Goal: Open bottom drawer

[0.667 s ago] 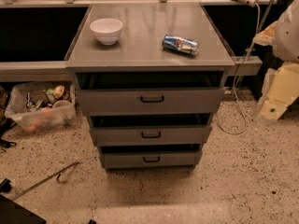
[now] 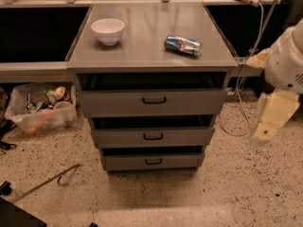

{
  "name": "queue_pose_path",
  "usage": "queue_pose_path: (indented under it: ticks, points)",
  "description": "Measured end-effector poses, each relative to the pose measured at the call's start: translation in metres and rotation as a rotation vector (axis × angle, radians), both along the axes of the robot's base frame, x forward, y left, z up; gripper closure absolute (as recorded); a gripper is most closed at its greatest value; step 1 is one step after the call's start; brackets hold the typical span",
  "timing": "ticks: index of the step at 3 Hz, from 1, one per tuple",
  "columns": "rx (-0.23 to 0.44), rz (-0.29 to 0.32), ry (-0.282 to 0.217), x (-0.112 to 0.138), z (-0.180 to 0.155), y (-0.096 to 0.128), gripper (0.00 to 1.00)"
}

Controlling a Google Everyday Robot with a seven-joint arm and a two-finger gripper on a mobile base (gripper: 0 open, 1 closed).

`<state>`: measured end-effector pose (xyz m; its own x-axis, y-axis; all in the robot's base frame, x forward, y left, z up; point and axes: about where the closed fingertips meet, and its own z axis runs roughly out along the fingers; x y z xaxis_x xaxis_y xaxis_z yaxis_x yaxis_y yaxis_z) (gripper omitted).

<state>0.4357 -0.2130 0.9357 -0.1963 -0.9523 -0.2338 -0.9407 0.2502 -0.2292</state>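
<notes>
End effector (image 2: 273,118) at right edge, grip open; bottom drawer (image 2: 152,161) well apart, down-left of it.

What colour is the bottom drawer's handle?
Black, on the grey bottom drawer, camera view; the gripper hangs far right.

My gripper (image 2: 273,118) hangs at the right edge of the frame, well apart from the bottom drawer (image 2: 154,161) down at lower centre. A white bowl (image 2: 108,30) and a can (image 2: 182,45) lying on its side sit up on the cabinet top (image 2: 151,56).
</notes>
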Motion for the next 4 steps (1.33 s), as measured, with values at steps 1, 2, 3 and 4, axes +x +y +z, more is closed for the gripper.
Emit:
queue_pose_path:
  ticks: [1, 2, 3, 4]
  points:
    - [0.032, 0.022, 0.055, -0.001, -0.068, -0.002, 0.00]
    - [0.066, -0.003, 0.112, 0.005, -0.136, -0.012, 0.00]
    - [0.111, -0.038, 0.150, 0.008, -0.194, -0.012, 0.00]
    - [0.111, -0.038, 0.150, 0.008, -0.194, -0.012, 0.00]
